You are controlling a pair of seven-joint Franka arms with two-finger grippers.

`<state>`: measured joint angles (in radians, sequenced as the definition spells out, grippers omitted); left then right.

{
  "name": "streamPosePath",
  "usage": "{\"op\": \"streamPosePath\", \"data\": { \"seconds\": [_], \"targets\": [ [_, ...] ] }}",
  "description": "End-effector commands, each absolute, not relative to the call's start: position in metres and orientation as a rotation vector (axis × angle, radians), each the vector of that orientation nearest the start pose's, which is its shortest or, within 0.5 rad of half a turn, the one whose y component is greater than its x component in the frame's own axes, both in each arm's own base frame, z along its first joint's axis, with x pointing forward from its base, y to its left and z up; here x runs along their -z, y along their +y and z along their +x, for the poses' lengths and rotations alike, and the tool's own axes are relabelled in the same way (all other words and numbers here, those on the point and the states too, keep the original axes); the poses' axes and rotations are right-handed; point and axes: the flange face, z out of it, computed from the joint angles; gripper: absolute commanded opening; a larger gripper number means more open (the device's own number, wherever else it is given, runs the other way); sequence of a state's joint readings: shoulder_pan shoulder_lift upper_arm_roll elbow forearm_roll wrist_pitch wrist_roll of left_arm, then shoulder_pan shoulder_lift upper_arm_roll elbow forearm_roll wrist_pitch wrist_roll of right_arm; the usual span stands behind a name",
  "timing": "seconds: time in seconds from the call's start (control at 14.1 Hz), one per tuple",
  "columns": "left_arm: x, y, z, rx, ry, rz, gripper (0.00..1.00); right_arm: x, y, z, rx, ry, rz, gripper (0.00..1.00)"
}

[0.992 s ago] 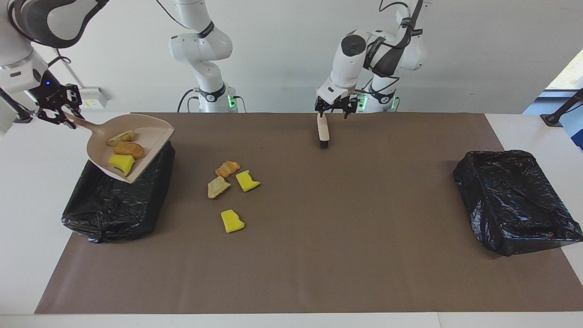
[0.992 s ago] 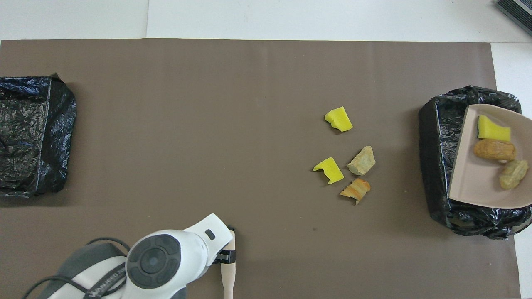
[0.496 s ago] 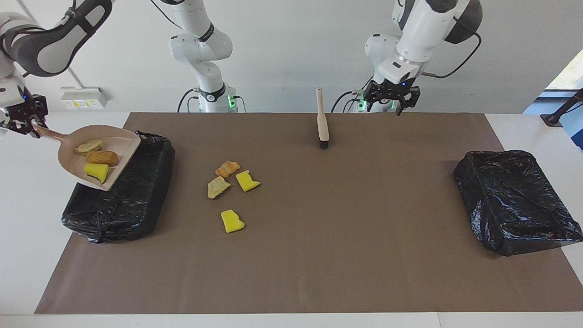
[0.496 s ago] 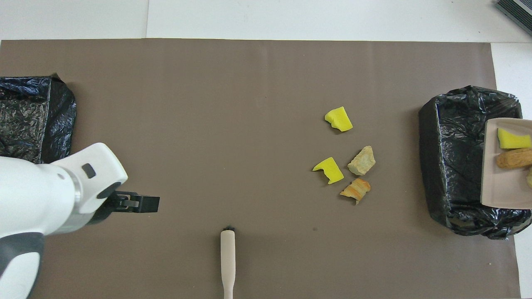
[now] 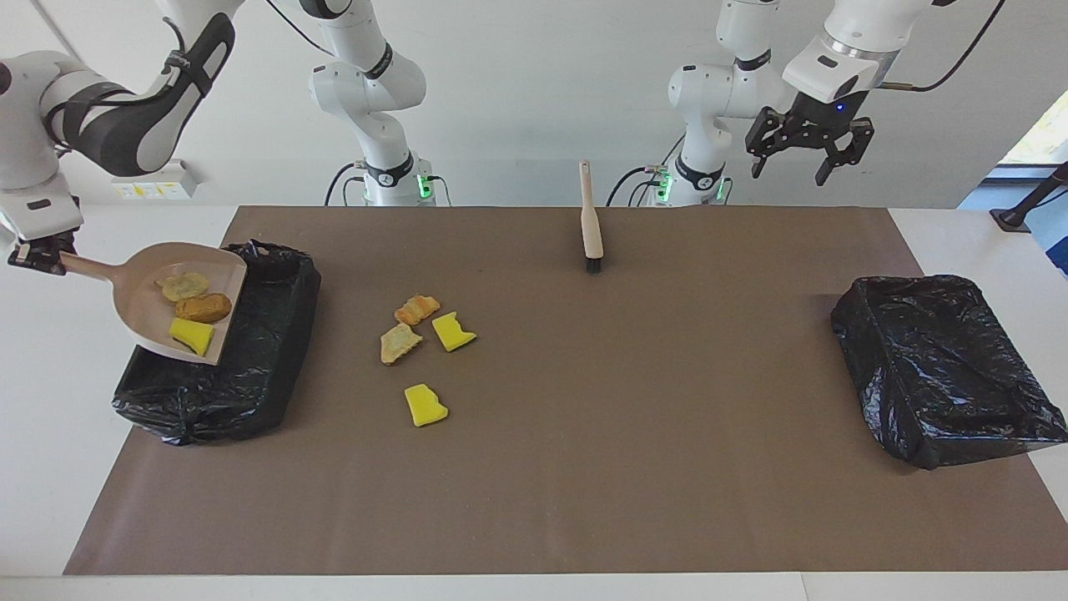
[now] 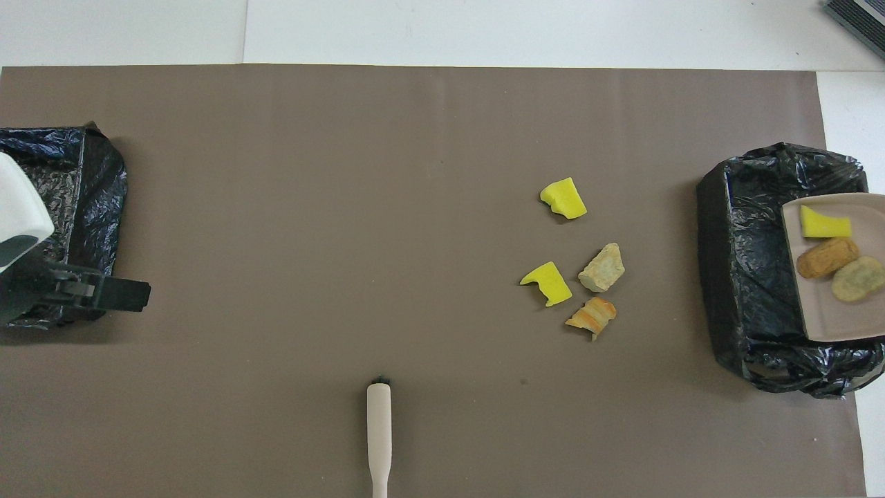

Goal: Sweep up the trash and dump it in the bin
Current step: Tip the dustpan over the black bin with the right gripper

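The right gripper [image 5: 37, 255] has its fingers clamped on the handle of the dustpan [image 5: 150, 313], which hangs over the bin [image 5: 250, 376] at that arm's end of the bench and carries three scraps [image 5: 203, 307] of trash. Four more scraps [image 5: 425, 334] (two yellow, two brown) lie on the mat [image 5: 584, 467]. The left gripper [image 5: 808, 159] is raised, fingers spread wide and empty, with the brush [image 5: 591, 225] lying apart from it.

Four bits of trash [image 6: 577, 266] lie on the brown mat [image 6: 276, 207]; three more sit in the dustpan [image 6: 823, 315] over a black bin [image 6: 740, 263]
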<state>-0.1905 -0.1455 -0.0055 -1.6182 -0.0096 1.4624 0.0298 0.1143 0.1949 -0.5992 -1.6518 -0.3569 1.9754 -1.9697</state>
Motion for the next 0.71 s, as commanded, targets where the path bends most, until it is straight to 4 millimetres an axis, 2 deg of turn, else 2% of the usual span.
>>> {"op": "streamPosePath", "data": {
  "seconds": [0.0, 0.28, 0.42, 0.5, 0.64],
  "targets": [
    [-0.672, -0.083, 0.503, -0.082, 0.351, -3.119, 1.0, -0.539, -0.276, 0.572, 0.633, 2.021, 1.82, 0.0],
    [-0.677, -0.082, 0.5, -0.051, 0.399, -3.115, 1.0, -0.543, -0.255, 0.586, 0.688, 2.025, 1.698, 0.0],
    [-0.674, -0.075, 0.504, -0.069, 0.382, -3.109, 1.0, -0.544, -0.227, 0.598, 0.746, 2.055, 1.584, 0.0],
    [-0.674, -0.073, 0.506, -0.065, 0.372, -3.11, 1.0, -0.546, -0.226, 0.598, 0.775, 2.05, 1.554, 0.0],
    [-0.675, -0.06, 0.508, -0.062, 0.337, -3.118, 1.0, -0.548, -0.21, 0.604, 0.812, 2.06, 1.488, 0.0]
  ]
}}
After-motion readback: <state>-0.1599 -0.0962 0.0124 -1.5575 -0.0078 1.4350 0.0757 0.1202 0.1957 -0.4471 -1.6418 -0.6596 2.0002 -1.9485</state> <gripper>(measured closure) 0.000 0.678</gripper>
